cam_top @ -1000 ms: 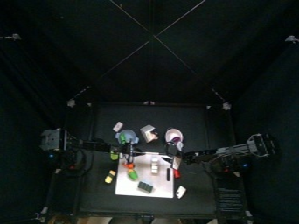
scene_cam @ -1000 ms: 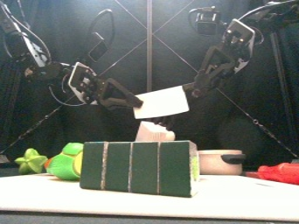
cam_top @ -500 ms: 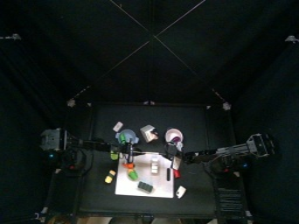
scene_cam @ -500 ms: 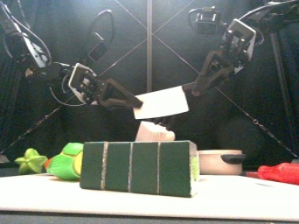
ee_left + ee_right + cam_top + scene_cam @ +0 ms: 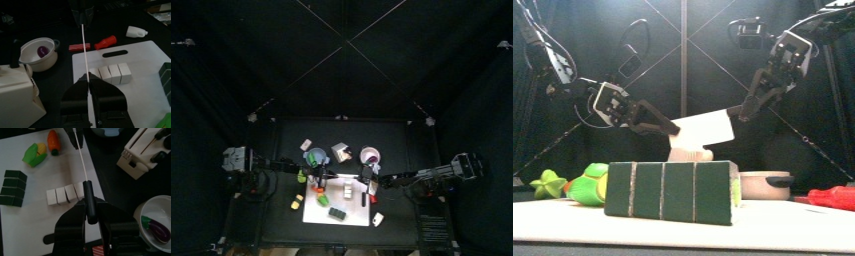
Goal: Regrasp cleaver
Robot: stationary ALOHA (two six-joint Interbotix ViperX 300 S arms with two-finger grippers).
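The cleaver (image 5: 707, 125) hangs in the air above the table, white blade level, held between both grippers. My right gripper (image 5: 743, 108) is shut on its black handle (image 5: 87, 198), as the right wrist view shows. My left gripper (image 5: 663, 127) is shut on the far end of the blade, seen edge-on as a thin white line (image 5: 83, 47) in the left wrist view. In the top view the cleaver (image 5: 345, 181) is over the white cutting board (image 5: 342, 200), with the left gripper (image 5: 325, 180) and right gripper (image 5: 368, 182) on either side.
On the cutting board (image 5: 137, 55) lie white sliced blocks (image 5: 113, 72) and a dark green block (image 5: 671, 190). Beside it are a white bowl (image 5: 39, 51), a white knife block (image 5: 148, 150), a red item (image 5: 93, 45), a carrot (image 5: 53, 140) and a green star toy (image 5: 547, 183).
The cleaver has moved slightly right and down. The left gripper has dropped lower with the blade end; the right gripper has shifted a little right.
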